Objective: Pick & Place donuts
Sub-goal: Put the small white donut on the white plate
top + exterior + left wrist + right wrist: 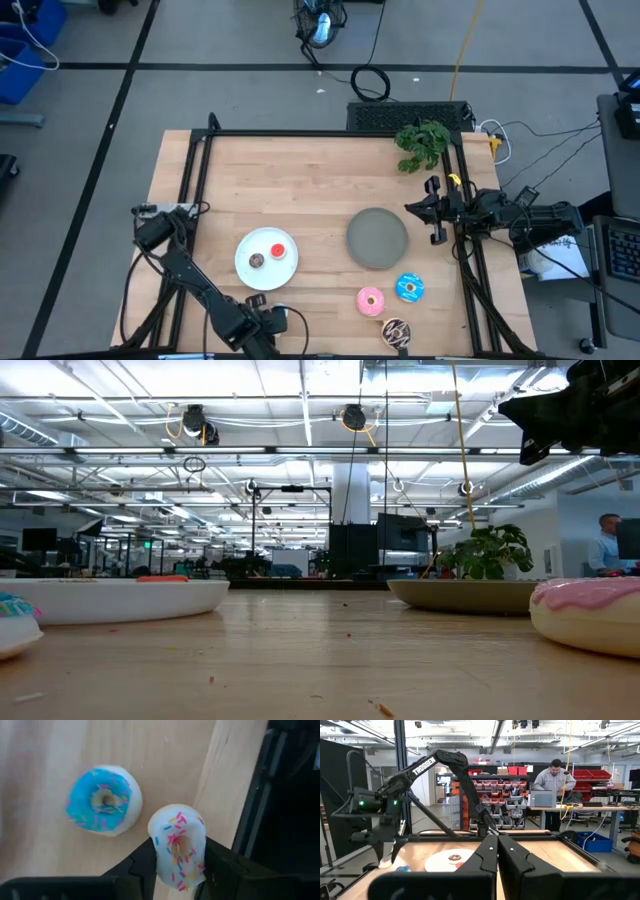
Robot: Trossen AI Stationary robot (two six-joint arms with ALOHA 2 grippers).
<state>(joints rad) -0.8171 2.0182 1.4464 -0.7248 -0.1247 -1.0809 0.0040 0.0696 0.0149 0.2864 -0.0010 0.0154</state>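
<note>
The left gripper (180, 865) is clenched on the whitish donut (178, 845), one finger on each side of the ring, at the near edge of the table (300, 180). A small blue donut (104, 800) lies on the wood just beside the fingers, apart from them. The whitish donut looks light and stiff, probably with smooth icing that could slip, so holding it across the outer rim seems to me the right place. The right gripper (497, 851) waits at the other side, its fingers pressed together and holding nothing. The high view shows the white plate (250, 268) with a red donut (278, 251) and a brown donut (257, 261), the grey plate (377, 238), and the larger donuts: pink donut (371, 299), blue donut (409, 288), dark sprinkled donut (396, 331). The left wrist view shows the grasp.
</note>
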